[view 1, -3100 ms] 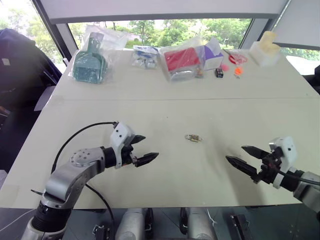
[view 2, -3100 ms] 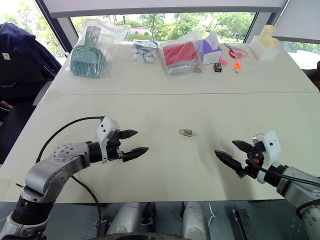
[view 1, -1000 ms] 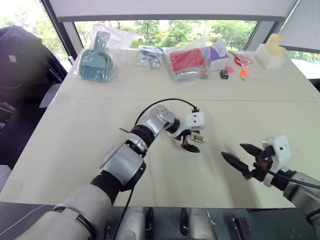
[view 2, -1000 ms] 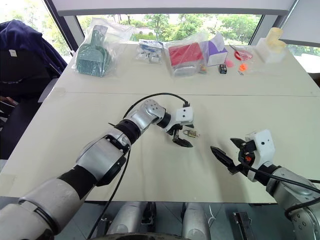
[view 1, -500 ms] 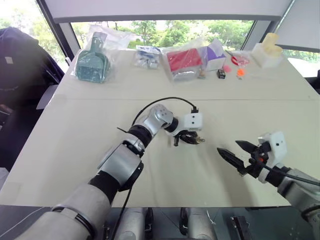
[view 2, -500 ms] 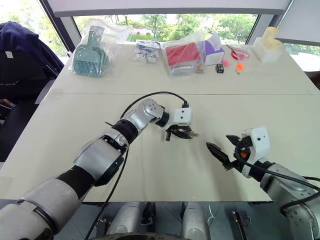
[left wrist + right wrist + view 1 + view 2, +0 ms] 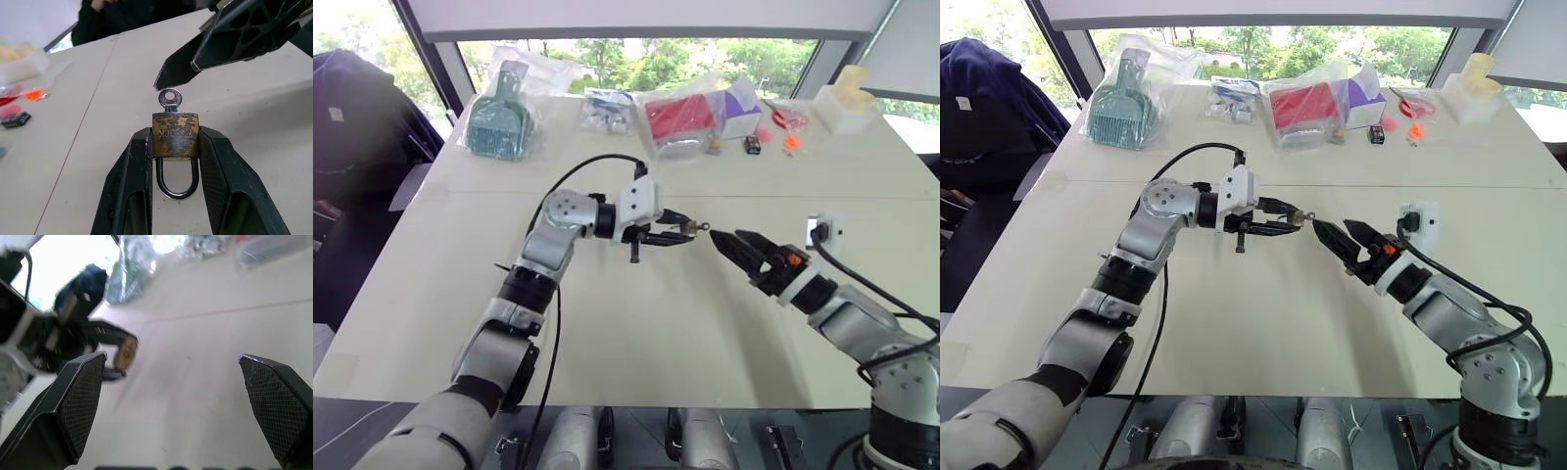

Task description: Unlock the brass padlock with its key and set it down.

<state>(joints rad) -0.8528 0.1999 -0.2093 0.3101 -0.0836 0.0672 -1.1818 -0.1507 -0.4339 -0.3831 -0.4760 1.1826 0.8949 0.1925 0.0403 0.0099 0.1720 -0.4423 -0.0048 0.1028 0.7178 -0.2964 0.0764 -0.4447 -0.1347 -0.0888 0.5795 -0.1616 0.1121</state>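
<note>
- at the far left of the table [image 7: 431,284], which was a pale, matte, smooth top, we saw a teal dustpan in a clear plastic bag [image 7: 497,116], well away from the work.
- our left gripper [image 7: 674,233] was clamped on the brass padlock [image 7: 175,135], holding it up off the table near the middle; its two black fingers [image 7: 132,186] had a fine cross-hatched grip face and pressed flat on the lock's two sides.
- the padlock body was a small squared block of yellow brass, tarnished and blotchy, with stamped letters; its thin, rounded, shiny steel shackle still looked seated in the body, so we judged it locked.
- the key [image 7: 169,99] was already in the lock, its silvery round bow with a small hole sticking out past the fingertips.
- so picking up was done; turning the key, freeing the shackle and setting the lock down were left.
- our right gripper [image 7: 1333,233] stood wide open and held nothing, its pointed black tips aimed at the key and just beside it, not yet on it.
- farther right along the table's back edge lay a red box in plastic wrap [image 7: 674,116], small black and orange bits, and a pale blocky thing [image 7: 842,103].
</note>
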